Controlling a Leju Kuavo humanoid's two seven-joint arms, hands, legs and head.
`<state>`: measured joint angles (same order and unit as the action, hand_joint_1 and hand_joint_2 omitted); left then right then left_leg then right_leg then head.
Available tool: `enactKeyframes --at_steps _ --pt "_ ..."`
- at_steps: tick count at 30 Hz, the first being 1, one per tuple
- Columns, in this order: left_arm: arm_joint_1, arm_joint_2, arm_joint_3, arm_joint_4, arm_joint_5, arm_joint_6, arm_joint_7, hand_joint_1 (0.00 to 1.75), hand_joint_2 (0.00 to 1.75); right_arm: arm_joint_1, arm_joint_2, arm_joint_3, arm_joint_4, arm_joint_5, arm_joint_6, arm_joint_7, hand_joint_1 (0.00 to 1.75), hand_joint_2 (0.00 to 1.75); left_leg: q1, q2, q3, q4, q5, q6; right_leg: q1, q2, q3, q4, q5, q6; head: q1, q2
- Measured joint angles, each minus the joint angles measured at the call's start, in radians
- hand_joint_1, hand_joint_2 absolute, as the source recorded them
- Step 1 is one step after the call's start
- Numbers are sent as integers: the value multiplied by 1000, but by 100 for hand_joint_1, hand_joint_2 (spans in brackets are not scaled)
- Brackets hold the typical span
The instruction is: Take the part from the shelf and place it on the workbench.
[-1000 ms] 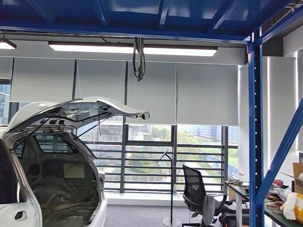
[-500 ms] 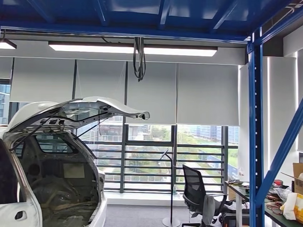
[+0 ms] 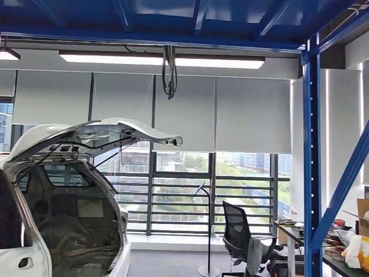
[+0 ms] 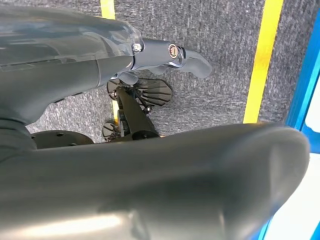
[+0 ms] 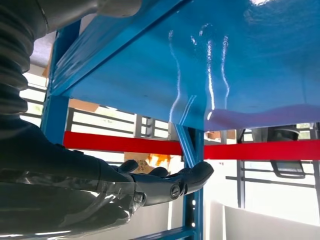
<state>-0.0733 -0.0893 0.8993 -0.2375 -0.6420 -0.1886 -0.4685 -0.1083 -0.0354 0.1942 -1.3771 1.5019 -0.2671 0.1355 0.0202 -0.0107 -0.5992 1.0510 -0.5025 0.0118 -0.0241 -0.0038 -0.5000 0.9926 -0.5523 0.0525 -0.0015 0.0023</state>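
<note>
1. Workshop bay in the head view: blue steel shelf frame (image 3: 311,161) runs across the top of the frame and down the right side, with a long ceiling light (image 3: 161,59) and grey roller blinds (image 3: 187,112) behind.
2. White car (image 3: 65,202) at lower left, tailgate (image 3: 104,133) raised, bare boot interior visible.
3. Black office chair (image 3: 237,236) at lower centre-right, in front of the windows.
4. Cluttered counter (image 3: 343,262) at the lower right edge, carrying a cardboard box (image 3: 362,216) and loose bags.
5. Left hand (image 4: 166,55) hangs over grey carpet (image 4: 222,60) marked with yellow floor lines (image 4: 264,60); fingers extended and apart, nothing held.
6. Right hand (image 5: 166,185) sits below the glossy blue shelf deck (image 5: 211,65), with a red crossbar (image 5: 256,149) behind it; fingers stretched out flat, holding nothing.
7. Part: can't tell where it is from these views.
</note>
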Motion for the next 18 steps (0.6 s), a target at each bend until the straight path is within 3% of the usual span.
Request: enactKeyframes --at_steps 18 --pt "-39 0 -31 0 -49 -3 26 0 0 -66 12 3 93 39 -19 -57 0 175 0 3 2 0 0 0 0 3 1 0 0 0 0 0"
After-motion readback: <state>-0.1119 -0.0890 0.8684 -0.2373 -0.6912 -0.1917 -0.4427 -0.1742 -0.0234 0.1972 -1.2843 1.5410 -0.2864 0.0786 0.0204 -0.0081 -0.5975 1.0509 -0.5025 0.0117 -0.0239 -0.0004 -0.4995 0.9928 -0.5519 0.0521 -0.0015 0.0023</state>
